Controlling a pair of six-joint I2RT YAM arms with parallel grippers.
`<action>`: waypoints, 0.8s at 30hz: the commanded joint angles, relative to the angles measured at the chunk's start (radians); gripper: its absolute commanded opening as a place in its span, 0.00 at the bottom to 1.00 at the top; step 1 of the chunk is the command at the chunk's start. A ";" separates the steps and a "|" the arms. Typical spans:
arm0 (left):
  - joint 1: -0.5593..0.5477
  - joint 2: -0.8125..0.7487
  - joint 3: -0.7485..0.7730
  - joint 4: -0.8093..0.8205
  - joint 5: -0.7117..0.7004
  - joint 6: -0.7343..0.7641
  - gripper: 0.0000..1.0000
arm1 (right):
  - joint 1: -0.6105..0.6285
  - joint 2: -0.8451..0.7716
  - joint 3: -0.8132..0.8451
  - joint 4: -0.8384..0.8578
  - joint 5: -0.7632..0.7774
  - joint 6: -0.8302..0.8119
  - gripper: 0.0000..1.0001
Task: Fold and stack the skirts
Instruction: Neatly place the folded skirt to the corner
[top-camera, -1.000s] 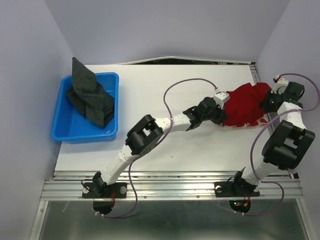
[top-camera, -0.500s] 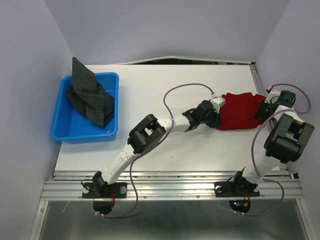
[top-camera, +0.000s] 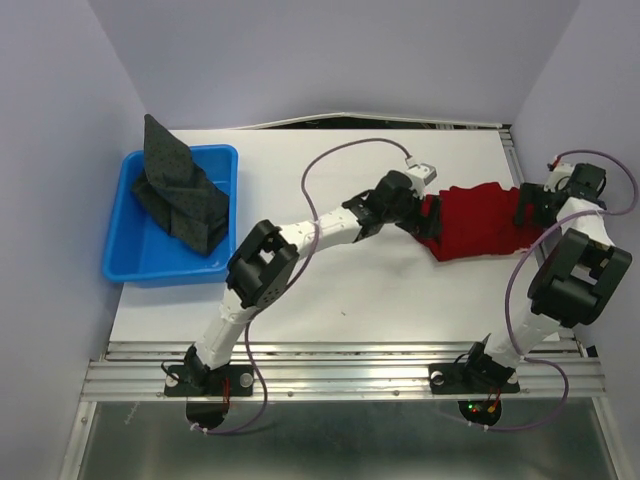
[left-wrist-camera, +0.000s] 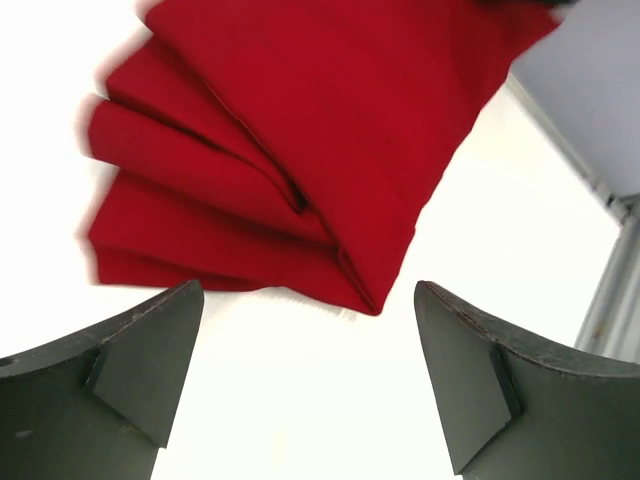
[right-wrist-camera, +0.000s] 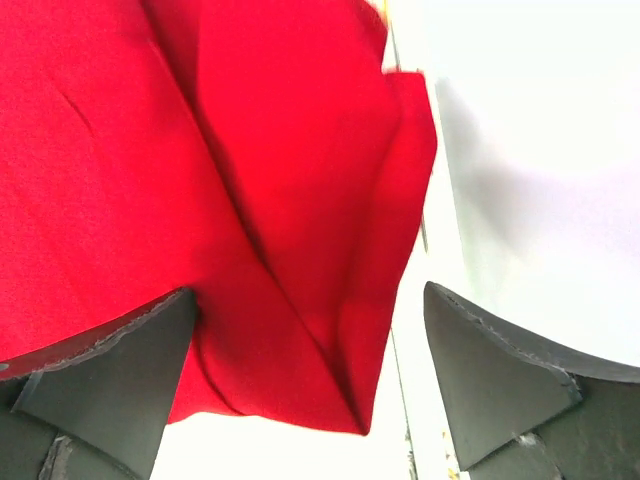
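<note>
The deep-red pleated skirt (top-camera: 475, 222) lies folded on the white table at the right. In the left wrist view its stacked folds (left-wrist-camera: 280, 150) lie just ahead of my left gripper (left-wrist-camera: 305, 370), which is open and holds nothing. Seen from above, that left gripper (top-camera: 422, 212) sits at the skirt's left end. My right gripper (top-camera: 528, 207) is at the skirt's right end, also open, and hovers over the skirt's corner (right-wrist-camera: 230, 220) with nothing gripped. A dark grey skirt (top-camera: 178, 190) is heaped in the blue bin.
The blue bin (top-camera: 125, 268) stands at the table's left side. The table's right edge rail (top-camera: 510, 150) and the side wall are close to the right gripper. The left arm's cable (top-camera: 330, 165) loops over the table's middle.
Both grippers have opened and let go of the red skirt, which now lies flatter. The left gripper has drawn back up and to the left, and the right arm has lowered slightly.
</note>
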 joint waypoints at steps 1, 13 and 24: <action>0.045 -0.240 -0.047 -0.048 -0.014 0.039 0.98 | -0.007 -0.095 0.127 -0.088 -0.073 0.020 1.00; 0.347 -0.431 0.088 -0.596 0.155 0.345 0.98 | 0.187 -0.079 0.421 -0.341 -0.339 0.184 1.00; 0.538 -0.724 -0.473 -0.584 0.086 0.531 0.98 | 0.595 -0.214 0.021 -0.196 -0.339 0.246 1.00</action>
